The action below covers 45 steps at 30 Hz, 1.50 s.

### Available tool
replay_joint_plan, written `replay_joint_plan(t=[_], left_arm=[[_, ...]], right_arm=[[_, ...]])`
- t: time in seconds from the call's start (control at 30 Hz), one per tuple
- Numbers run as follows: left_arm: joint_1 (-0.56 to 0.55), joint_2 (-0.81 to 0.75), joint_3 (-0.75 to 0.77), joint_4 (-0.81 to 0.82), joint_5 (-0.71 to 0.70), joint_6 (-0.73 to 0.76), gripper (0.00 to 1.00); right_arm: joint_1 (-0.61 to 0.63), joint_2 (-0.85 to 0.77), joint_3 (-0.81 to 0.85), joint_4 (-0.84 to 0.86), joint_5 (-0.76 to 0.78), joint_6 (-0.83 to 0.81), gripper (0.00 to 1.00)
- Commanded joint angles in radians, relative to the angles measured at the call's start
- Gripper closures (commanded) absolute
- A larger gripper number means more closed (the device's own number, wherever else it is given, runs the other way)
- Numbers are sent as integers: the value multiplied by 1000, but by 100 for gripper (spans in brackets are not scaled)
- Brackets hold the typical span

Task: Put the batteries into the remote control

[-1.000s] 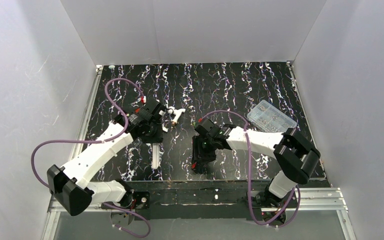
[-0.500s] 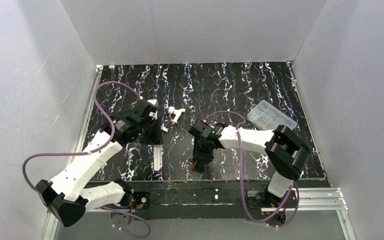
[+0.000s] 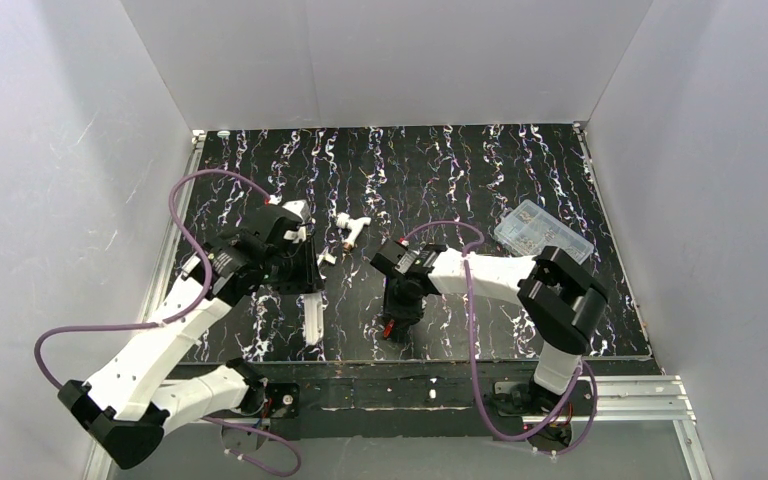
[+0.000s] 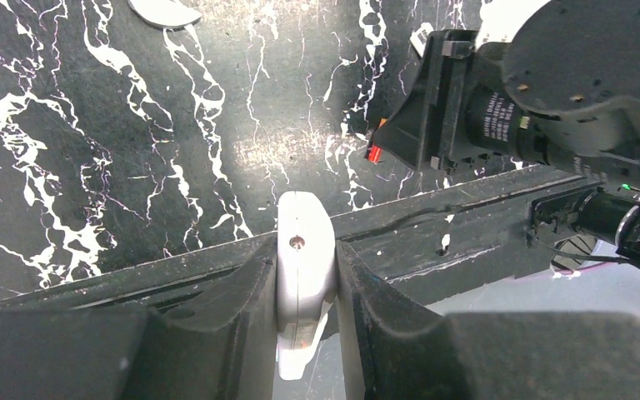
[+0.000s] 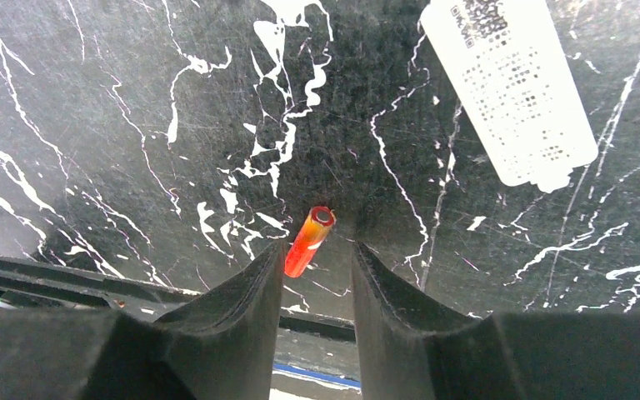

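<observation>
Remote control (image 4: 304, 275) clamped between left gripper (image 4: 304, 287) fingers | right gripper (image 5: 317, 275) narrowly parted around battery (image 5: 310, 241), contact unclear | battery right of remote control
</observation>
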Motion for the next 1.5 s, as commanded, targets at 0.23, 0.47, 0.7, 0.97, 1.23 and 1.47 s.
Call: replay_joint_plan(t=[0.23,0.47,0.7,0.97,1.23,1.47], left_arm=[[9,-99,11,-81,20,26,100],[9,-134,11,-103,56,33,100],[9,-164,-3,-114,53,40,100],[9,-175,-6,-111,43,33,100],[11,-196,-7,-73,37,1,100],[13,-231,-98,110,53,-101,100]], right_arm=[[31,81,118,-82,4,27,63],[62,102,143,-132,26,47,64],[68,117,144,-136,31,58,67],[67,125,165,-167,65,22,78],[67,75,167,-204,140,-54,97],[64,-156,137,-191,254,-294,99]])
